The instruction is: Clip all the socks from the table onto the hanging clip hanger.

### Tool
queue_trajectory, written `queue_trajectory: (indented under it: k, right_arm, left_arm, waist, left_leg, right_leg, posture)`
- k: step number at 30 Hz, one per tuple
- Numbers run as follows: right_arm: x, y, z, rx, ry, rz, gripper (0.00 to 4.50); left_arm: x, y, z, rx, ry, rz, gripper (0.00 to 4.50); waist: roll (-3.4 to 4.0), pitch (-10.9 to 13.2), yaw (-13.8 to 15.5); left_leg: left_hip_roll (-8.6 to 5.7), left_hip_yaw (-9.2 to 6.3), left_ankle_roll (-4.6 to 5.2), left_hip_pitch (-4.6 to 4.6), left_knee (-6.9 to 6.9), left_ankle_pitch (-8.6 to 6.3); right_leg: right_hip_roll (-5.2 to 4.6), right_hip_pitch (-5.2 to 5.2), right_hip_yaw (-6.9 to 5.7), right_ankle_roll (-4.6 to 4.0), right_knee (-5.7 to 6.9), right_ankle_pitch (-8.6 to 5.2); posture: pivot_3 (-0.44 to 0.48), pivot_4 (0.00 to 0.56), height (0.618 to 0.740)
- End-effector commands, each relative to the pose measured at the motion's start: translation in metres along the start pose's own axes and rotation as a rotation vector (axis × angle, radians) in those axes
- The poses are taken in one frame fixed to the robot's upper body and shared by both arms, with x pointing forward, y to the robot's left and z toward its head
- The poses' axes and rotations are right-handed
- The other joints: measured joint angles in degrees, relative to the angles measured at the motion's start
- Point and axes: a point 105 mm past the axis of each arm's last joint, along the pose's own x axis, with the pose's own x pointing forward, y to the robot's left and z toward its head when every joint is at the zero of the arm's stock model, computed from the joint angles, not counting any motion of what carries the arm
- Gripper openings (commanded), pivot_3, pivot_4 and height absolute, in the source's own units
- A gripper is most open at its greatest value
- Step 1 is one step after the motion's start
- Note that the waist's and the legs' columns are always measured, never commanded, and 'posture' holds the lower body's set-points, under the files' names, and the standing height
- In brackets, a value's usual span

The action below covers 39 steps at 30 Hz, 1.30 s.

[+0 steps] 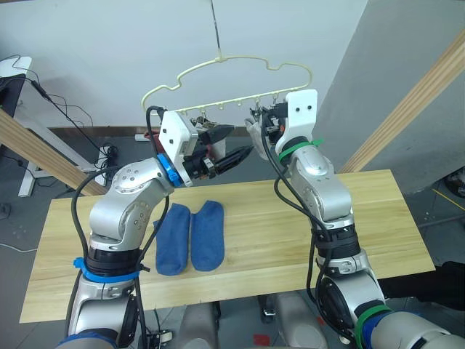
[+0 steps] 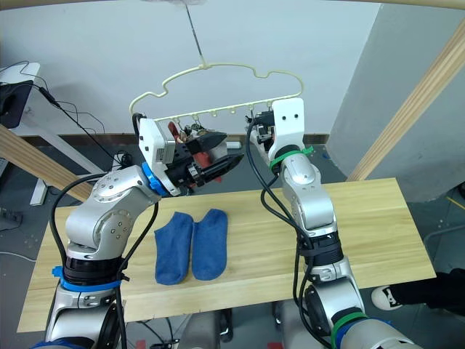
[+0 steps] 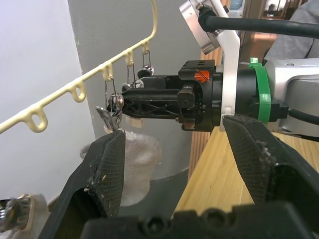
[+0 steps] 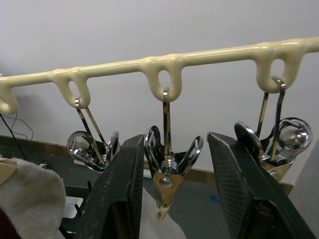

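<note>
You are looking at a robotics test room, not a home: a plain light wooden table stands on a grey floor before a bare white wall, framed by raw timber beams. Loose black cables trail along the skirting toward a power strip behind the table, beside a white desk at the room's edge. A pale clip hanger dangles on a wire above two blue socks, staged as a trial setup.

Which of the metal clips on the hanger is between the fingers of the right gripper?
The middle clip of the three in the right wrist view; the right gripper straddles it, its neighbours hang outside.
</note>
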Motion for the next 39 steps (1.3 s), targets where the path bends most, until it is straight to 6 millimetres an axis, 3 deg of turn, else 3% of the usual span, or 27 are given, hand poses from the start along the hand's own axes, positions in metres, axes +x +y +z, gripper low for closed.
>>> queue_trajectory:
  k: [1, 39]
  right_arm:
    - [-0.002, 0.006, 0.017, 0.015, -0.060, 0.016, 2.04]
    - [0.005, 0.015, 0.023, -0.026, -0.091, 0.091, 2.04]
  left_arm:
    - [0.000, -0.001, 0.016, 0.016, -0.053, -0.006, 3.48]
    - [-0.002, -0.002, 0.012, 0.031, -0.031, -0.002, 3.48]
  waist:
    - [0.00, 0.00, -0.02]
    - [0.00, -0.01, -0.01]
  left_leg:
    - [0.00, 0.00, 0.00, 0.00, 0.00, 0.00]
    - [0.00, -0.01, 0.00, 0.00, 0.01, 0.00]
  right_leg:
    - [0.00, 0.00, 0.00, 0.00, 0.00, 0.00]
    - [0.00, 0.00, -0.01, 0.00, 0.02, 0.00]
  posture:
    - [-0.137, 0.294, 0.740]
    - [-0.124, 0.290, 0.740]
